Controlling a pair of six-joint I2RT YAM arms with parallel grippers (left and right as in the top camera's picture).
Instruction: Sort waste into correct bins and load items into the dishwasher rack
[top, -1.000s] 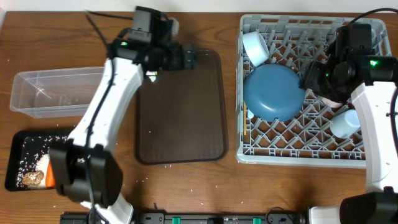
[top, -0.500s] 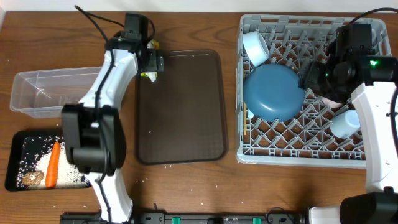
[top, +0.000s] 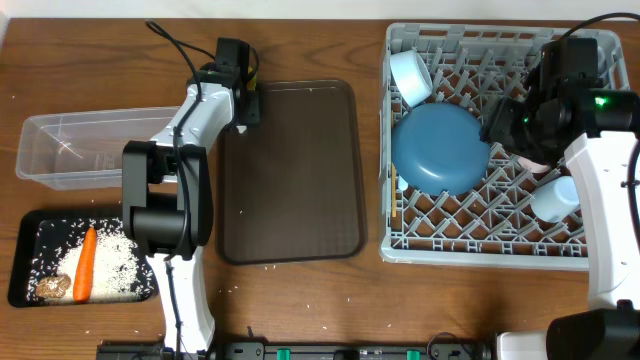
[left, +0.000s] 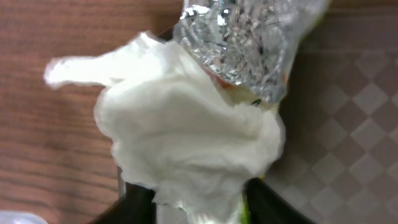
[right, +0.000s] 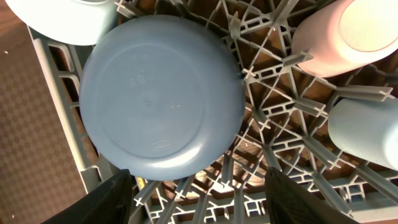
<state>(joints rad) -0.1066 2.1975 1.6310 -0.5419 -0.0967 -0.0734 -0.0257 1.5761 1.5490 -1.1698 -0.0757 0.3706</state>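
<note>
The crumpled white napkin lies at the far left corner of the brown serving tray, with the silvery foil wrapper just beyond it. My left gripper is closing on the napkin, a finger on each side. My right gripper hangs open over the grey dishwasher rack, above the rim of the blue plate, with nothing between its fingers. The rack also holds the white bowl, pink cup and light blue cup.
The clear tub stands at the left. In front of it the black tray holds a carrot, a brown lump and rice. A few rice grains lie on the wood by the front edge.
My left gripper has moved left along the serving tray's far edge to the napkin, and its jaws have closed in on it. The right arm has not moved.
</note>
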